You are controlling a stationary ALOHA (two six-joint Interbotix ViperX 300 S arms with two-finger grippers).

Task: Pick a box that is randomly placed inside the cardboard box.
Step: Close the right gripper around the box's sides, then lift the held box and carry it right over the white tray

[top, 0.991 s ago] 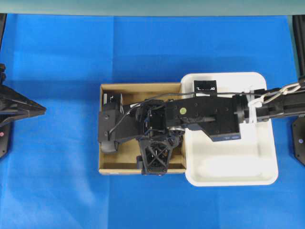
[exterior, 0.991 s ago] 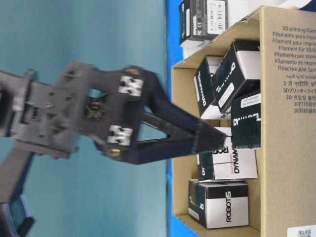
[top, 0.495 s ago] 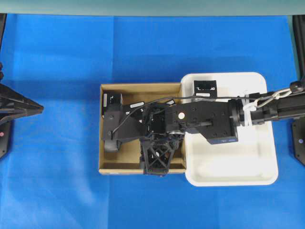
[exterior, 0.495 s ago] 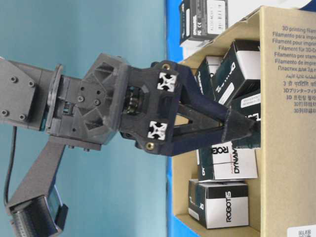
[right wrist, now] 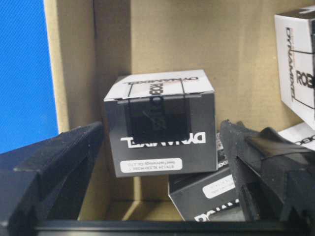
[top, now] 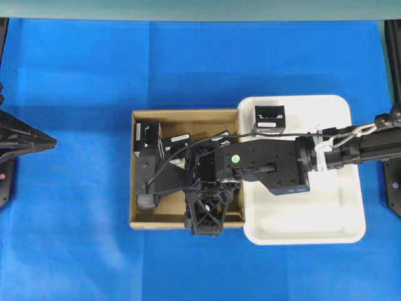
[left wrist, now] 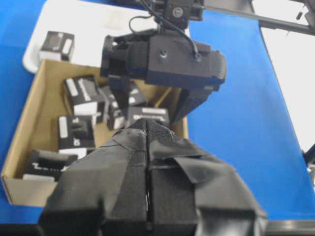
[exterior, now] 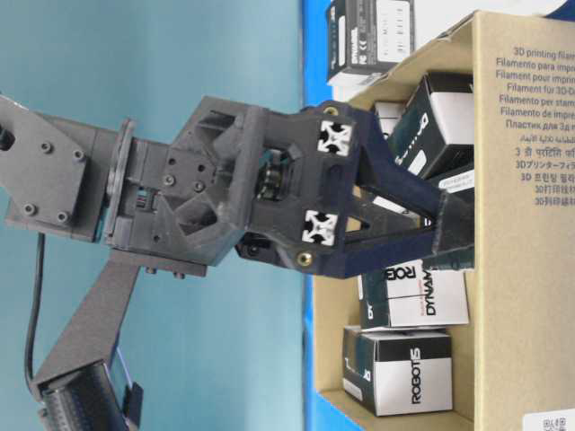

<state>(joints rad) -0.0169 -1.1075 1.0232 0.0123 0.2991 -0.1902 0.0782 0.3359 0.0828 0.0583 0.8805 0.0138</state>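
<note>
The cardboard box sits mid-table and holds several black boxes with white lettering. My right gripper reaches down into it, open. In the right wrist view its fingers closely flank one upright box near the cardboard wall; I cannot tell if they touch it. The table-level view shows the same gripper inside the cardboard box. That box is hidden under the gripper in the overhead view. My left gripper is shut and empty at the far left, as its own view shows.
A white tray adjoins the cardboard box on the right, with one black box at its far corner; my right arm crosses above it. Other boxes lie close to the flanked one. Blue cloth covers the table.
My right gripper has dropped into the cardboard box, and its open fingers have come to either side of one black box. The left arm has not moved.
</note>
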